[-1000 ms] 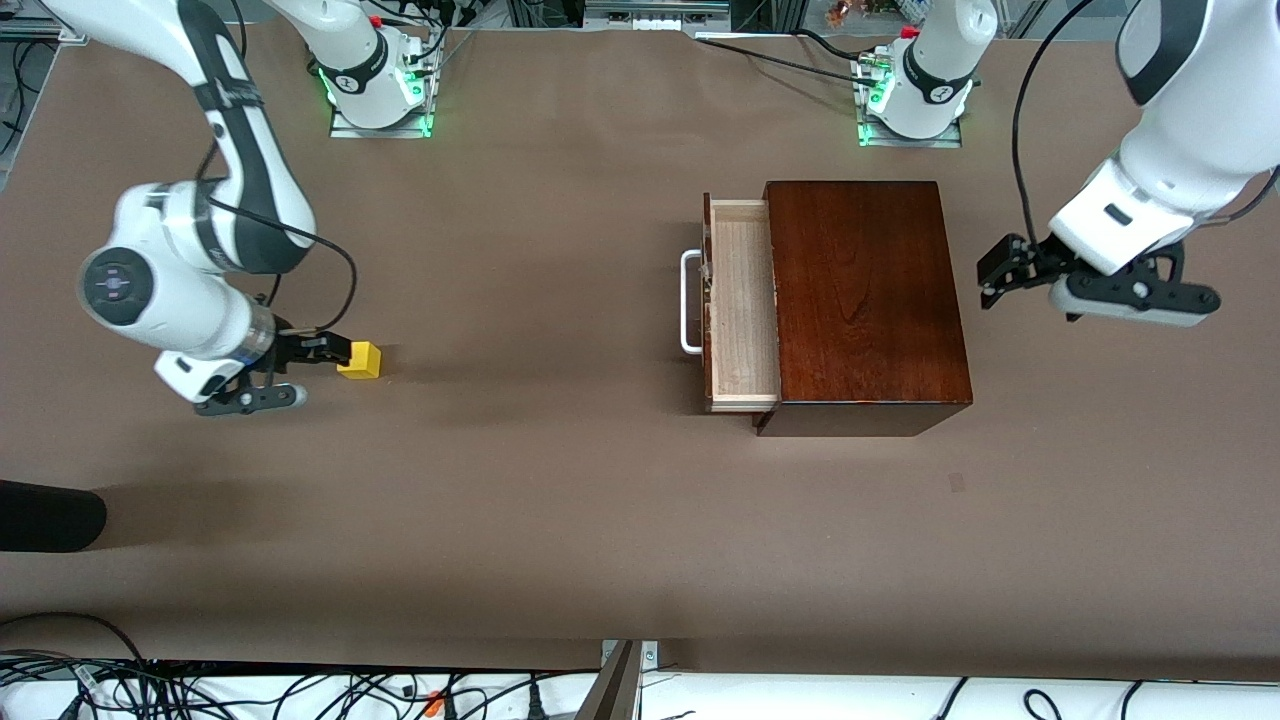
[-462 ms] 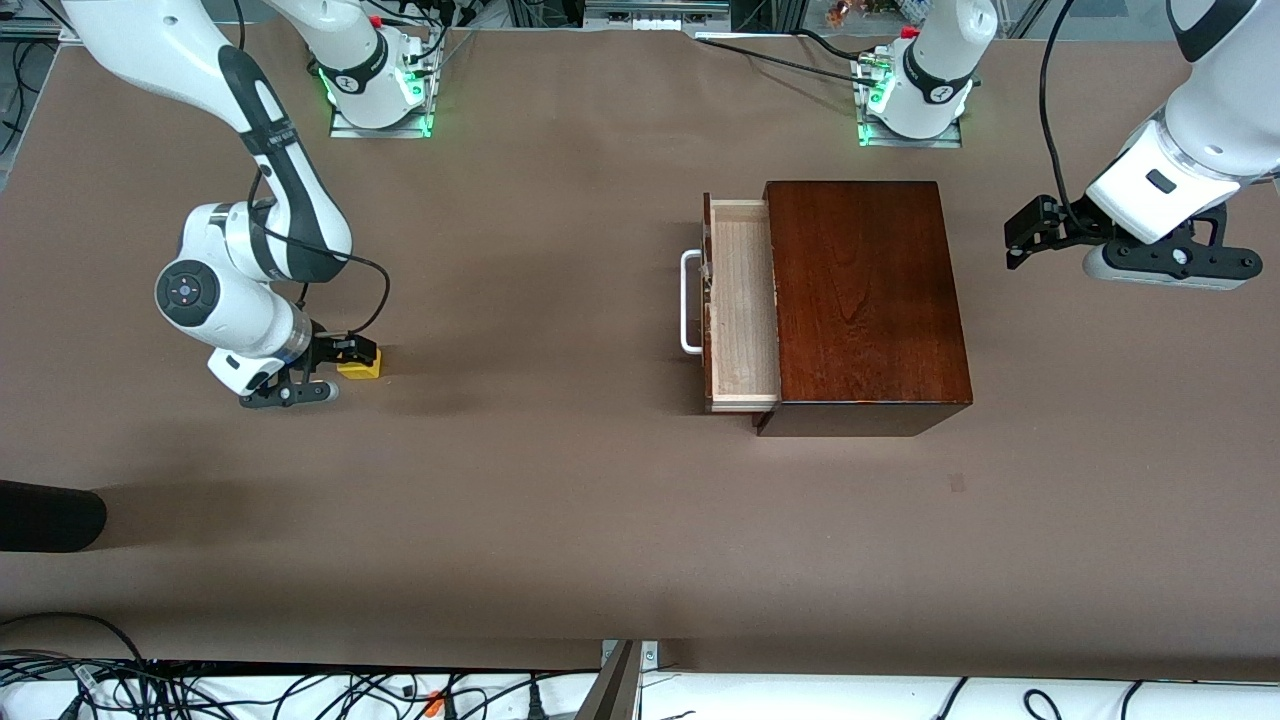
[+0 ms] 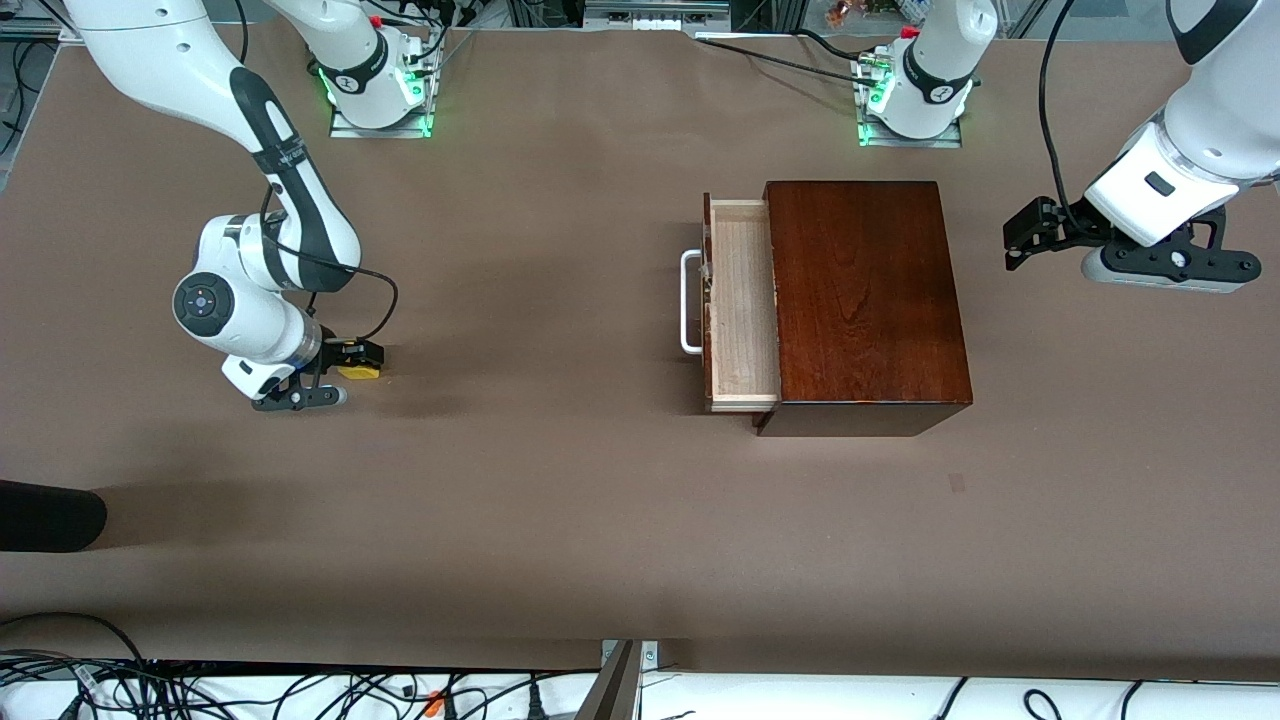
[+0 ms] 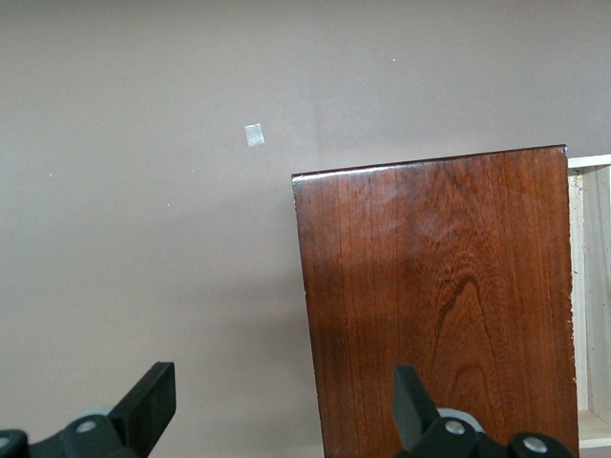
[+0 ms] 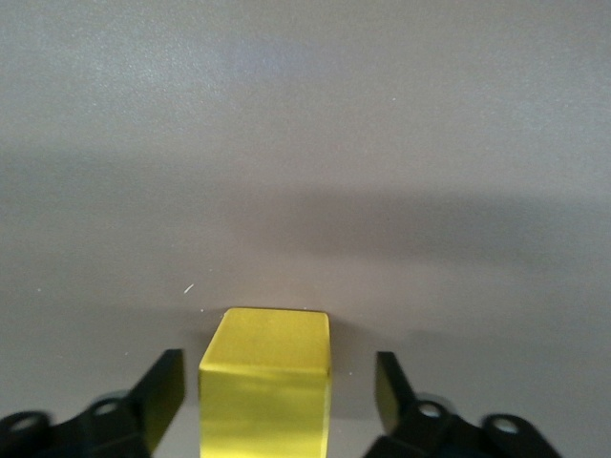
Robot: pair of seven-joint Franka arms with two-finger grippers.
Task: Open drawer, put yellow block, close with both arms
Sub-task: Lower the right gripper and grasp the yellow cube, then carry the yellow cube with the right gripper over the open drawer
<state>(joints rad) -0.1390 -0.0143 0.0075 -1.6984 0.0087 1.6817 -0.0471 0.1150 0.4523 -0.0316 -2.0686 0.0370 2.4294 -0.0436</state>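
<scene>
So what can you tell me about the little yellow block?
The yellow block is a small plain cube with smooth, flat faces and clean edges. It sits upright on the brown table, toward the right arm's end, well away from the open drawer. The right gripper is down around it, a finger on either side with a gap showing, so it is not yet squeezed.

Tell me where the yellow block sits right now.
The yellow block sits on the table toward the right arm's end, between the fingers of the right claw, well apart from the drawer.
</scene>
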